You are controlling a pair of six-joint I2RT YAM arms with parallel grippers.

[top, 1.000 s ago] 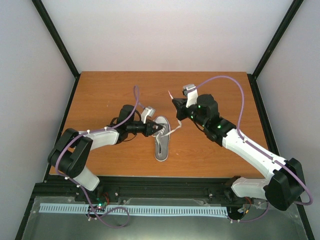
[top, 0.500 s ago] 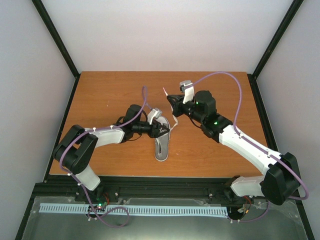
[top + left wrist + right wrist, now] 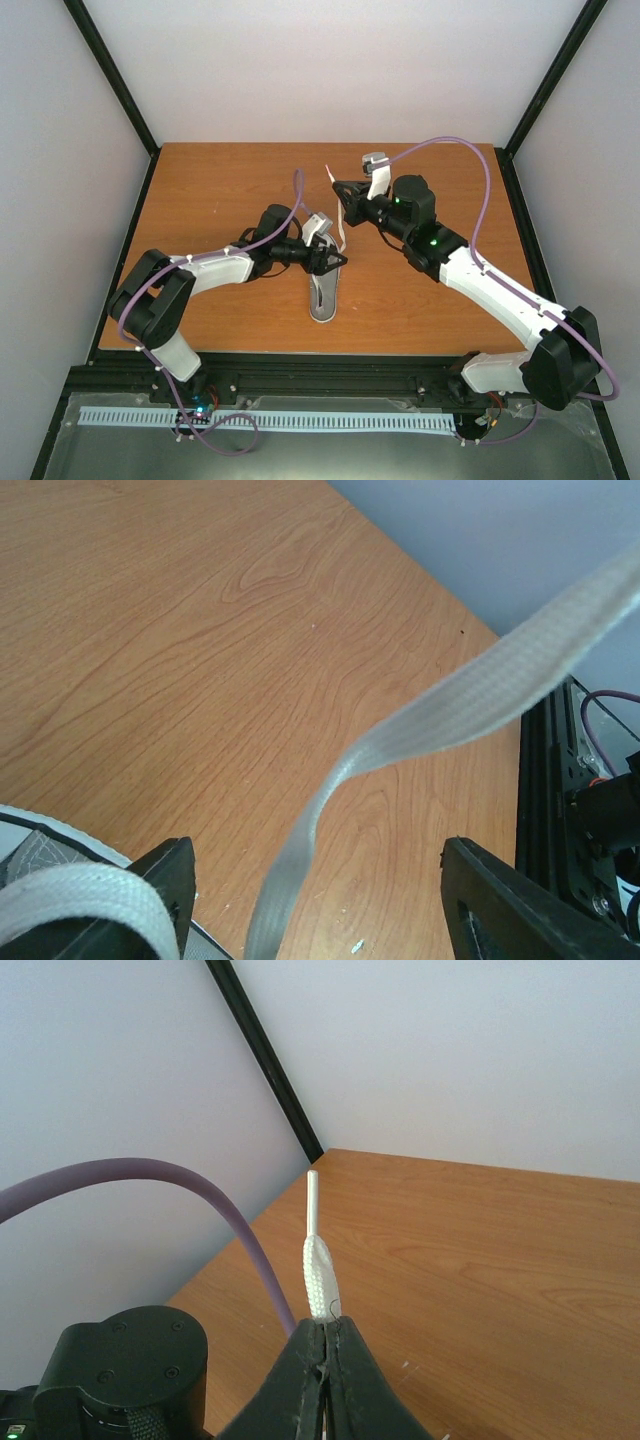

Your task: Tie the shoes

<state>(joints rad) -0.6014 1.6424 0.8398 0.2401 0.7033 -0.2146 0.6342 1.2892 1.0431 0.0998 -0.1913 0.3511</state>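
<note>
grey sneaker [image 3: 322,296], right tool [image 3: 322,1345] pinching lace [image 3: 318,1270], left tool [image 3: 318,852] parted

- Our left gripper [image 3: 338,262] was at the left side of the shoe [image 3: 323,295]. Now it has slid to the right, and it sits over the top part of the shoe.
- Its two fingers were close together. Now we see them wide apart, and the lace [image 3: 343,232] runs loose between them.
- Our right gripper [image 3: 345,192] has moved back and a bit left, toward the far side of the counter [image 3: 220,190].
- The lace used to sag out to the right of the shoe. Now it runs almost straight from the shoe to the right gripper.
- The purple cable [image 3: 298,195] on our left arm has swung to the right with the arm.
</note>
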